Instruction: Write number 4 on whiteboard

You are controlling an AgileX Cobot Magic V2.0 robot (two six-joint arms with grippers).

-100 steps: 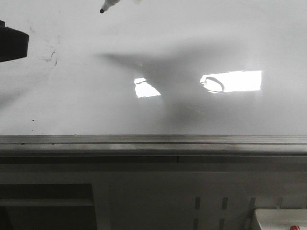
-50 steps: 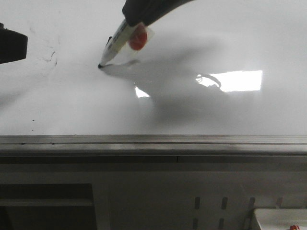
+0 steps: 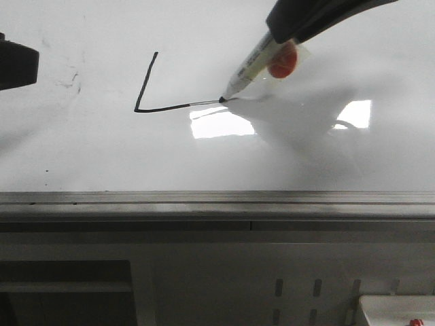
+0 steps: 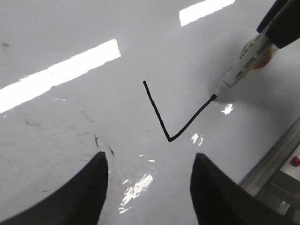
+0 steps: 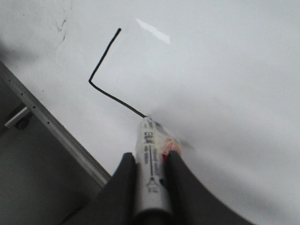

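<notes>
The whiteboard (image 3: 102, 156) is glossy white with a grey rail along its lower edge. On it is a partly drawn number 4 (image 3: 146, 92): a slanted left stroke and a crossbar, also seen in the left wrist view (image 4: 161, 119) and the right wrist view (image 5: 101, 61). My right gripper (image 3: 282, 47) is shut on a white marker (image 3: 248, 71) whose black tip touches the board at the crossbar's right end; the grip shows in the right wrist view (image 5: 151, 161). My left gripper (image 4: 147, 187) is open and empty above the board, left of the strokes.
Old faint smudges mark the board at the left (image 3: 71, 81), and a small black dot (image 3: 47, 170) sits lower left. A bright glare patch (image 3: 217, 125) lies under the crossbar. Below the rail (image 3: 217, 200) is a grey perforated panel (image 3: 299, 292).
The marker came down onto the board, drew the slanted left stroke, then moved right drawing the crossbar. The left gripper has stayed still.
</notes>
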